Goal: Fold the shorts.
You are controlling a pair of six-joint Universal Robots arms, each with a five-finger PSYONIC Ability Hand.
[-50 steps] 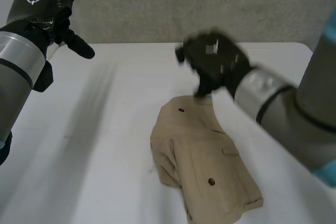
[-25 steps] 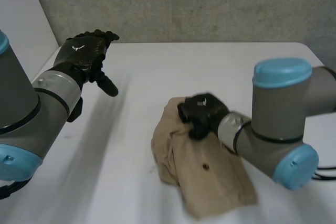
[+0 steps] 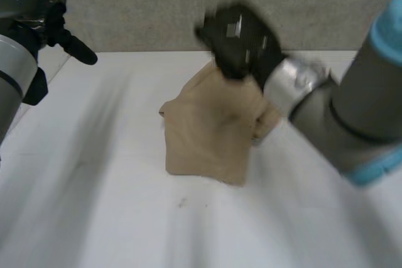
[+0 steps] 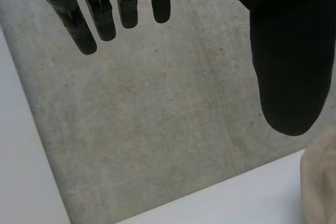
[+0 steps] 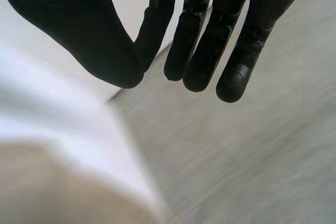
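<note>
R hand point(image 3: 239, 36) risen above shorts point(image 3: 210, 123), fingers nearly closed, shorts shifted

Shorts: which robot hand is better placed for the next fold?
Probably the right. The right robot hand is at the far edge of the shorts. The left robot hand is raised near the wall, well away from the cloth, with its fingers straight and holding nothing.

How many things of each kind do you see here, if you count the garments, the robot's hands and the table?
Tan shorts: 1
Black robot hands: 2, the left hand and the right hand
White table: 1
Total: 4
</note>
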